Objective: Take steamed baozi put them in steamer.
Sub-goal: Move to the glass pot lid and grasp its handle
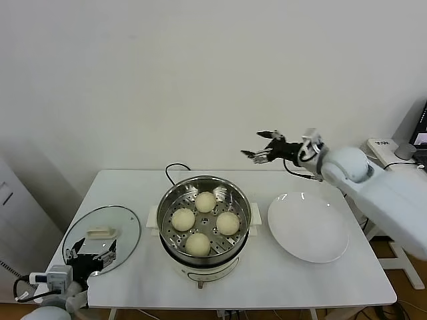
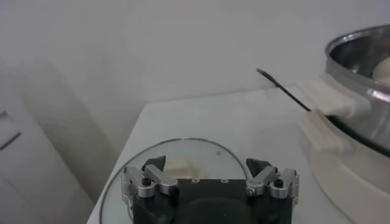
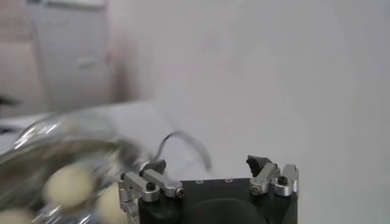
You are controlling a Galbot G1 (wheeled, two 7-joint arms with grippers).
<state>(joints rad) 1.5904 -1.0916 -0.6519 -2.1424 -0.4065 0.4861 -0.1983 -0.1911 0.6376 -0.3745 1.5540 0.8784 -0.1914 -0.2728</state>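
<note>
Several cream-white steamed baozi lie inside the shiny steel steamer at the middle of the table. My right gripper hangs open and empty in the air behind the gap between steamer and plate. From its wrist view, the right gripper has the steamer and a baozi off to one side below. My left gripper is parked low at the table's front left corner, open over the glass lid. In the left wrist view, the left gripper holds nothing, and the steamer stands farther off.
An empty white plate lies right of the steamer. A round glass lid with a white knob rests flat at the left. A black cable runs behind the steamer. The white table ends near a wall.
</note>
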